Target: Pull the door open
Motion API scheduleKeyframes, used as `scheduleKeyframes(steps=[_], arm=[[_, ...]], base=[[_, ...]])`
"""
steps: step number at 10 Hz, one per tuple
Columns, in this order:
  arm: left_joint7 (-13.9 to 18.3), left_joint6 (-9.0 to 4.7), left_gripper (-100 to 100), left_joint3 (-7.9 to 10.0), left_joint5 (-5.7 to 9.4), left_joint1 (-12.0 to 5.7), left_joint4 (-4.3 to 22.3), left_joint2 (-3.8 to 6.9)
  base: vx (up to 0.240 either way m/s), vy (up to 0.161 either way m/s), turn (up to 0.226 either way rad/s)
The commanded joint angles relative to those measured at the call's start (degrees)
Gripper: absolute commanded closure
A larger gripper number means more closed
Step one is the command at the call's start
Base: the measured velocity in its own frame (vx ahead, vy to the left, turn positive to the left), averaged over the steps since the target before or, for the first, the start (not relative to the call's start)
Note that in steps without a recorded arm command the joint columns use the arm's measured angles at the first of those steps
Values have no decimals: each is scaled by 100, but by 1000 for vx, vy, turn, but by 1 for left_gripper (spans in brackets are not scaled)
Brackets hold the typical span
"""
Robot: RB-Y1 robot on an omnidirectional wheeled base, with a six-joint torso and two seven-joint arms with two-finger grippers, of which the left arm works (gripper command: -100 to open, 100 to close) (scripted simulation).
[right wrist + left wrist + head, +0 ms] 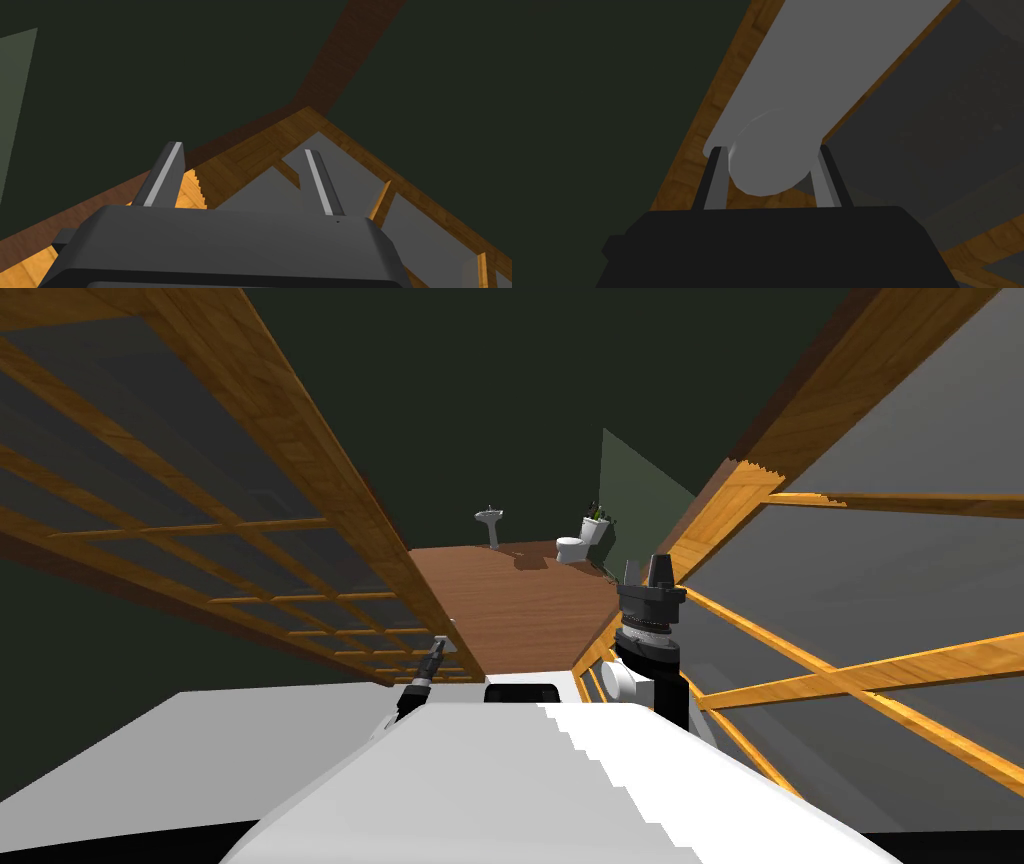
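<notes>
- The left gripper (770,149) is closed on the handle (764,167), one thin finger pressed to each side of its round grey end.
- The handle sits on the free edge of the door (300,448), low and just ahead of the robot's left side. The door is wood-framed with grey panes.
- The right gripper (646,564) is raised on the other side with its fingers spread wide, holding nothing.
- The step in hand looks like the pull itself. The grasp is made and the door stands well off its frame, with the floor (500,598), a sink (489,520) and a toilet (575,546) showing through the gap.
- The next move probably calls for drawing the left hand back in an arc about the hinge. The wrist should turn with the door so the fingers don't slide off the smooth round end.
- The handle is a long grey bar whose long axis runs along the door's wooden edge, away from the gripper. Its rounded end points at the gripper's body.
- The door leaf slants away to the robot's left, with its free edge nearest the robot.
</notes>
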Motion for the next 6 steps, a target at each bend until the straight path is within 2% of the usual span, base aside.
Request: scheduleKeyframes(steps=[1, 2, 3, 5, 6], arm=[[213, 7, 100, -43, 45, -3, 8, -18], [408, 29, 100, -95, 139, -27, 17, -18], [443, 29, 100, -95, 139, -27, 17, -18], [812, 76, 100, -201, 331, -78, 35, -18], [906, 76, 100, -201, 331, -78, 35, -18]], base=[[-45, 24, -33], [-48, 32, -46], [-36, 22, -36], [-53, 20, -63], [-50, 24, -38]])
